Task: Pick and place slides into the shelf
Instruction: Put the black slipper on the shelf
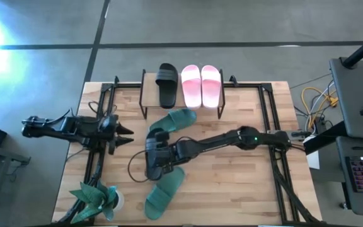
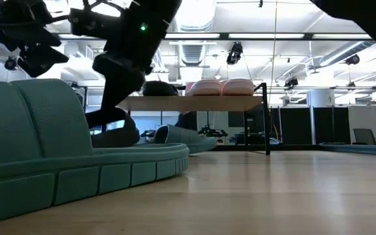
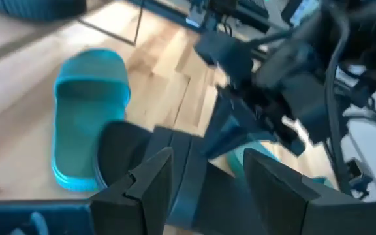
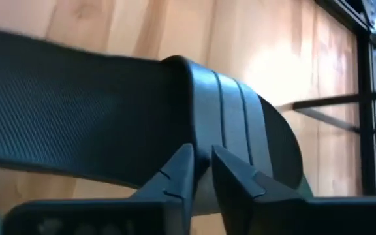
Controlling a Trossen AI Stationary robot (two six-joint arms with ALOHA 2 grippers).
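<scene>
My right gripper (image 1: 157, 159) is near the middle of the table, shut on a black slide (image 1: 158, 137). The same black slide (image 2: 113, 134) shows below the arm in the low view. One teal-green slide (image 1: 175, 120) lies in front of the shelf (image 1: 149, 94). The other teal-green slide (image 1: 164, 190) lies near the table's near edge. A second black slide (image 1: 167, 85) and the pink pair (image 1: 201, 85) rest on the shelf's plank (image 2: 194, 103). My left gripper (image 1: 128, 135) moves part open at the table's left. My right gripper (image 4: 202, 166) pinches the black slide's wide strap at its ribbed edge (image 4: 207, 130) between the two fingers. The fingers (image 4: 178, 173) come from above, slanting down. Whether the sole is off the table, I cannot tell.
A teal-green potted plant (image 1: 96, 198) stands at the table's near left corner. Black metal frame rails (image 1: 273, 113) run along the table's left and right sides. Bare wood lies to the right of the slides. Cables and a keyboard sit off the table's right edge.
</scene>
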